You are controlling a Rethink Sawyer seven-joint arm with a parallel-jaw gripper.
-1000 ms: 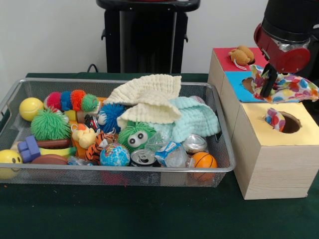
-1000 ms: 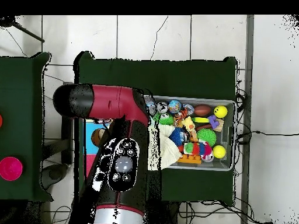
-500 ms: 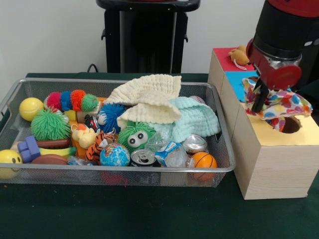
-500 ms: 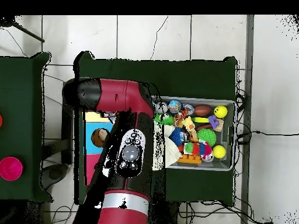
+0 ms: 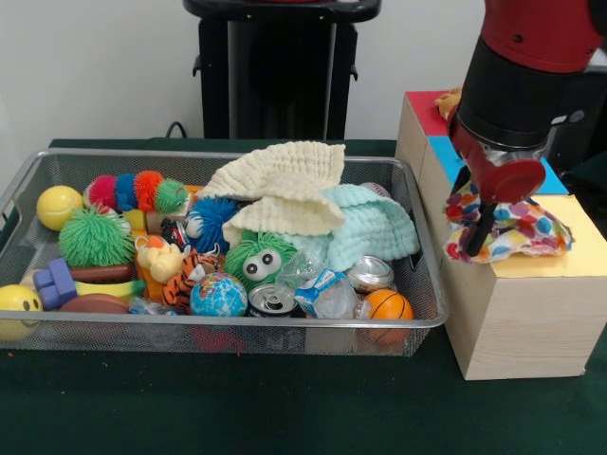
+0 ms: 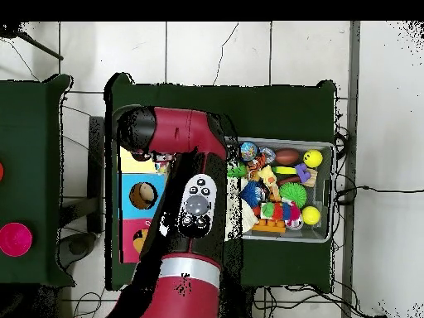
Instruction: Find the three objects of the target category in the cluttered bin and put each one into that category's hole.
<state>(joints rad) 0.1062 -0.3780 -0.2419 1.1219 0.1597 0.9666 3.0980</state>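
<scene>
The pincer (image 5: 484,242) stays clamped on the spotted cloth (image 5: 507,227), which over the last second has travelled from above the blue panel (image 5: 446,156) forward along the wooden box (image 5: 517,318) and now drapes over the yellow top (image 5: 588,251), covering the hole that showed there a moment ago; a second patterned piece that sat at that hole is now hidden under it. As I judge it, the cloth is at its category's opening and what remains is to let go and get it to drop through, though its spread folds could catch on the rim. A tan plush toy (image 5: 448,98) rests at the red panel (image 5: 425,111) behind the arm. In the wire bin (image 5: 218,334) on the green bench (image 5: 237,408), the cream cloth (image 5: 280,185) and mint cloth (image 5: 375,227) lie heaped over balls, crushed cans and toys, likely further candidates
</scene>
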